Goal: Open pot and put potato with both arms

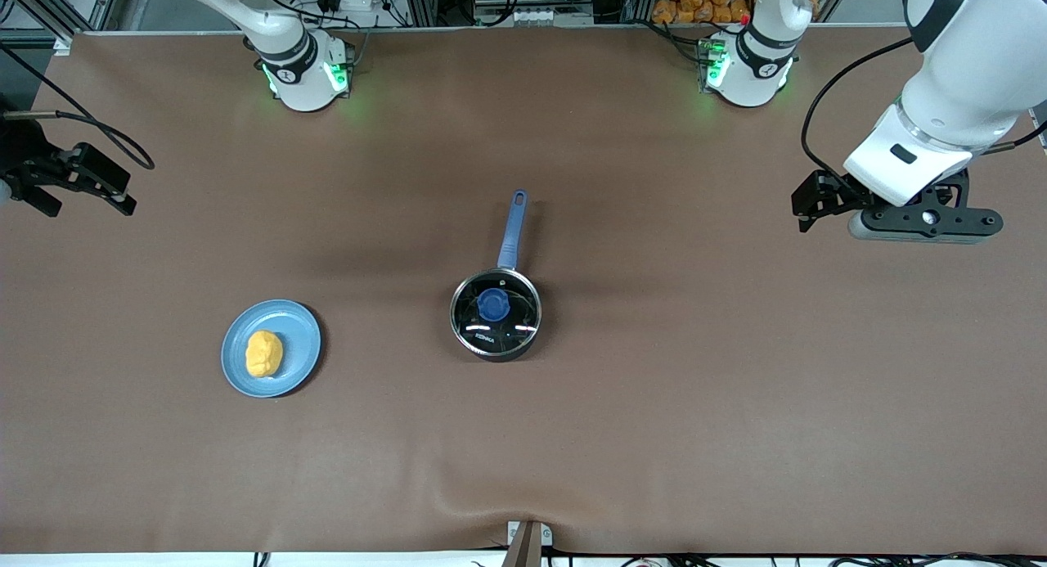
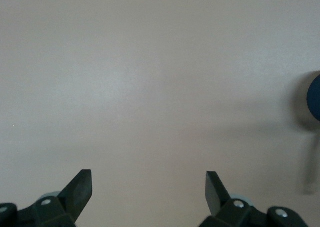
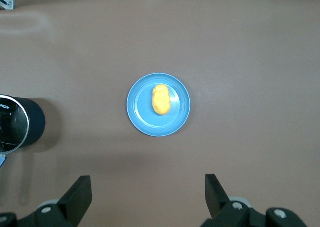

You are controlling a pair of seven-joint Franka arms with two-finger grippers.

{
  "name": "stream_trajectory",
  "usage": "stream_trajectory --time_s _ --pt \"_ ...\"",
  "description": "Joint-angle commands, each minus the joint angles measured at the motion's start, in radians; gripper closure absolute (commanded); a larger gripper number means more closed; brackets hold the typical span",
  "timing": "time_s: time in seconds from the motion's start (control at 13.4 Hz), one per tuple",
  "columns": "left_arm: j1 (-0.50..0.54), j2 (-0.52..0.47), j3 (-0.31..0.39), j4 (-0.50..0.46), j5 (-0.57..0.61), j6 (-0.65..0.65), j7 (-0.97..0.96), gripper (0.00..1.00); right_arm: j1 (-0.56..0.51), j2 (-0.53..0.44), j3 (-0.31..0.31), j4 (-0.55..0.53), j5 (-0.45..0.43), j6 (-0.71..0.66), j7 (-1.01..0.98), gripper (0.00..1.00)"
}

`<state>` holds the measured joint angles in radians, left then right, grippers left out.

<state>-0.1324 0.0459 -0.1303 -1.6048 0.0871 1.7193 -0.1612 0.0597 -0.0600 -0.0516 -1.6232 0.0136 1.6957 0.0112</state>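
Potato (image 1: 264,353) plated, both tools (open) raised

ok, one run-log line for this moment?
pot: lid on | potato: on plate | left tool: open, empty, over bare table | right tool: open, empty, over table edge | phase: not started

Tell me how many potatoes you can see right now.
1. The potato lies on the light-blue plate, toward the right arm's end of the table, apart from the pot. The lid is still on; the glass shows no second potato inside.
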Motion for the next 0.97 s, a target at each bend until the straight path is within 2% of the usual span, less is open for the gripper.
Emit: stream_trajectory --time_s 0.0,0.52,0.75,0.89 --pt "-0.004 -0.021 0.005 -0.012 0.019 0.002 -0.007 0.00 -0.009 -0.031 0.009 -0.035 0.012 0.016 0.010 0.00" --pt "-0.009 0.009 0.012 0.019 0.020 0.003 -0.001 0.00 -0.008 -0.018 0.009 -0.038 0.012 0.016 0.010 0.00" --pt "-0.003 0.037 0.014 0.049 0.020 0.002 -0.001 0.00 -0.008 0.023 0.009 -0.134 0.012 0.143 0.010 0.00" --pt "-0.001 0.043 0.014 0.049 0.020 0.003 0.000 0.00 0.002 0.095 0.010 -0.167 0.012 0.208 0.012 0.00"
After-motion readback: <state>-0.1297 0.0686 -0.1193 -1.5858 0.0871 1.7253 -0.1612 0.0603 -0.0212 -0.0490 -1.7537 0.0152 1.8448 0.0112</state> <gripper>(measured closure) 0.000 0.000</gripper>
